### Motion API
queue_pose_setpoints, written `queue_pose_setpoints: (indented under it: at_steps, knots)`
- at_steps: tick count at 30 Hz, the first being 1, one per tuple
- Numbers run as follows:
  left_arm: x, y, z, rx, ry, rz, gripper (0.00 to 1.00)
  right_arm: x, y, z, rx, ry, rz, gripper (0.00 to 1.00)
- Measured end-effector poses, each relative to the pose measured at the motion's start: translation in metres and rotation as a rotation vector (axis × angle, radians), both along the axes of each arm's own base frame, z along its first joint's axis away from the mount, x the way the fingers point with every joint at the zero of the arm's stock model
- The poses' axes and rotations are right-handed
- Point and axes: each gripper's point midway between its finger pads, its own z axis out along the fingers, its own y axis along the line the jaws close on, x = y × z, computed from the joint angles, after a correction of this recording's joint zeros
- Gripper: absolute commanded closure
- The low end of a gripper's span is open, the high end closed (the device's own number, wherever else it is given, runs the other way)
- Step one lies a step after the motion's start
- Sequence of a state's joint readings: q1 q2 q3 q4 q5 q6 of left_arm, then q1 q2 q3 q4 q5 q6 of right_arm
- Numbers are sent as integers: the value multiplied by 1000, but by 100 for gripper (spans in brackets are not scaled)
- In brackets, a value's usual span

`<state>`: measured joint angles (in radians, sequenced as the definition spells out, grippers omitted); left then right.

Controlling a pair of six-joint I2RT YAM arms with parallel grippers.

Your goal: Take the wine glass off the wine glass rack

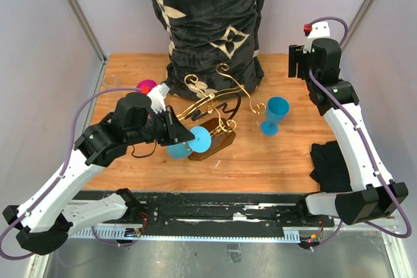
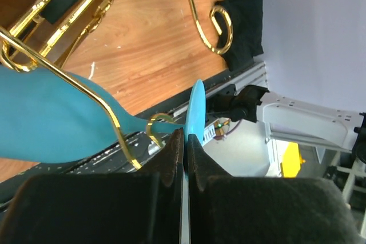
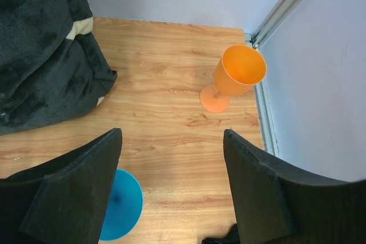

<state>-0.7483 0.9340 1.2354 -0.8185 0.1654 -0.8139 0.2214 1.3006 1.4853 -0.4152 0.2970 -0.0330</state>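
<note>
The wine glass rack (image 1: pixel 212 99) is a gold curly wire stand on a dark brown base (image 1: pixel 215 142), mid-table and leaning. A blue wine glass (image 1: pixel 182 146) lies sideways in its arms. My left gripper (image 1: pixel 177 131) is shut on the thin round foot of this glass. In the left wrist view the foot (image 2: pixel 196 110) runs edge-on between the closed pads of my left gripper (image 2: pixel 186 138). The blue bowl (image 2: pixel 46 124) is on the left, with a gold arm (image 2: pixel 86 92) across it and a hook around the stem. My right gripper (image 3: pixel 171 141) is open and empty, held high at the far right (image 1: pixel 298 63).
A second blue glass (image 1: pixel 275 115) (image 3: pixel 120 204) stands right of the rack. An orange glass (image 3: pixel 237 72) stands near the right wall and a pink one (image 1: pixel 146 86) at the left. A black floral cushion (image 1: pixel 208 17) stands behind, and a black cloth (image 1: pixel 329 161) lies at the right.
</note>
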Motion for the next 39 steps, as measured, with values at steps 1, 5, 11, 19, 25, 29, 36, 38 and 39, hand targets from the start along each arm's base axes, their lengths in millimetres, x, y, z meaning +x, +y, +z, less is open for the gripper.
queue_pose_setpoints:
  at_steps: [1,5,11,19,25,29,36,38,39]
  knots:
    - [1,2,2,5,-6,7,99,0,0,1,0,-1,0,27]
    - [1,18,14,48,-35,56,99,0,0,0,1,-2,-1,27]
    - [7,35,11,106,-56,129,99,-1,1,0,4,0,4,27]
    - [4,30,-1,94,-22,114,100,-7,-1,8,10,-22,4,27]
    - [-13,21,-7,2,28,63,99,-8,-2,7,10,-21,3,27]
    - [-23,28,0,-37,23,65,100,-8,-2,3,8,-12,4,27]
    - [-19,52,23,-18,-50,161,99,-8,1,1,19,-8,17,27]
    - [-16,57,23,8,-63,189,99,-8,2,0,21,-6,18,28]
    - [-14,59,23,16,-70,199,99,-8,2,-1,21,-5,18,28]
